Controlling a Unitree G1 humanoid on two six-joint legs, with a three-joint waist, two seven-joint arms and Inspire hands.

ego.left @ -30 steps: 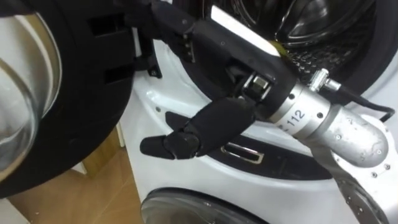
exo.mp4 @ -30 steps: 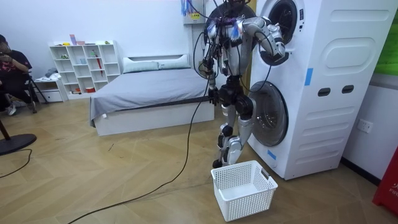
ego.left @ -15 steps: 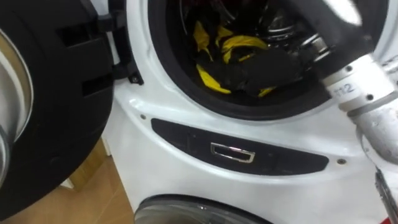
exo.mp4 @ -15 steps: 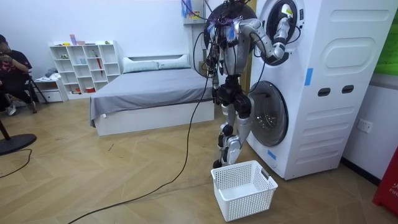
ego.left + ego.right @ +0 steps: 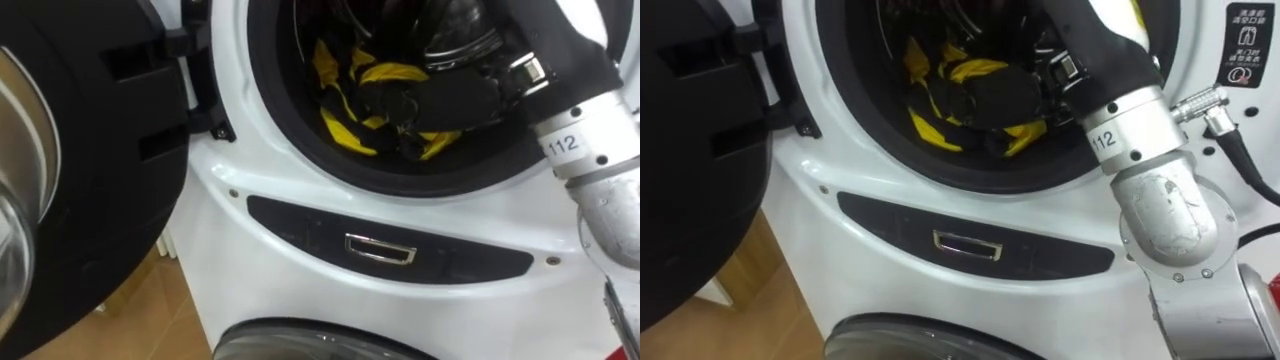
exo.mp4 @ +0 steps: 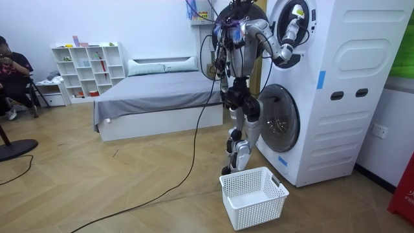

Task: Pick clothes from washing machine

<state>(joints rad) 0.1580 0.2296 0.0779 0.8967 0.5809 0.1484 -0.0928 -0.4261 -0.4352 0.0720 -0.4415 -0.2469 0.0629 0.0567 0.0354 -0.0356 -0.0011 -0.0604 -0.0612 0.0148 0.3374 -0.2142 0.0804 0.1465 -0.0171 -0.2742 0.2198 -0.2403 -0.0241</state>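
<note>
The upper washing machine's drum (image 5: 300, 130) stands open, and a heap of yellow and black clothes (image 5: 350, 95) lies in its bottom. My right hand (image 5: 995, 95) reaches deep into the drum from the right and rests on the heap (image 5: 930, 125). Black hand and black cloth blend together, so its grip is unclear. In the room view I stand upright close to the stacked machines (image 6: 323, 90), right arm (image 6: 284, 39) raised into the upper opening.
The upper machine's black door (image 5: 90, 150) hangs open at the left. Below the drum is a dark panel with a metal latch (image 5: 380, 250), then the lower machine's door (image 6: 278, 120). A white laundry basket (image 6: 253, 196) stands on the floor beside my feet.
A second ago my right hand hung open in front of the drum's rim. It has since gone into the drum and onto the clothes. The camera has shifted slightly.
</note>
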